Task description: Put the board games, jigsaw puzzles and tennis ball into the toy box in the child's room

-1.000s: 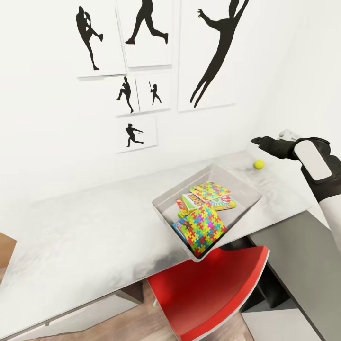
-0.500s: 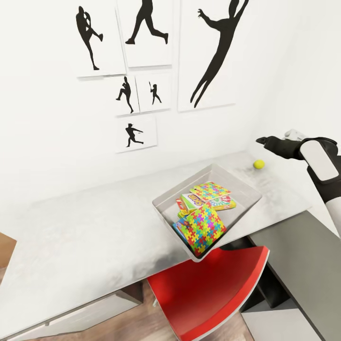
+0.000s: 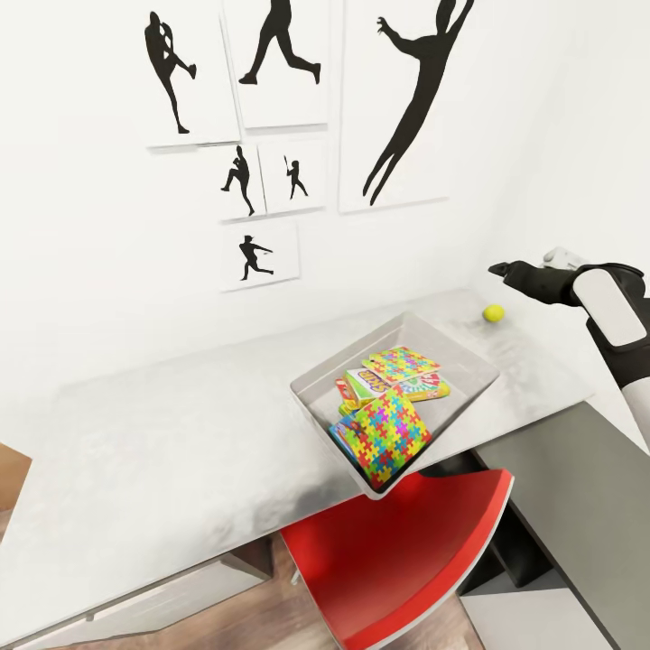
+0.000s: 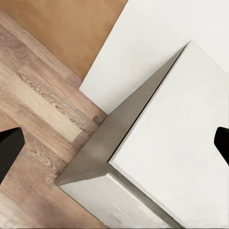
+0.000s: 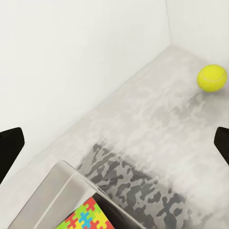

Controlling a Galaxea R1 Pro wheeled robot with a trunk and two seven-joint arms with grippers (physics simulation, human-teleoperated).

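The long light-grey desk (image 3: 181,433) looks mottled and matt like stone; the red chair seat (image 3: 406,551) looks smooth, glossy plastic.

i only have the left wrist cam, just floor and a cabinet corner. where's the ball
Observer: The tennis ball lies on the table, near the back corner, outside the toy box.
Operator: anything near it
Observer: The right gripper hangs above and just right of it, open, holding nothing.
Operator: whats in the box already
Observer: Both jigsaw puzzles and some board games lie inside, stacked and overlapping.
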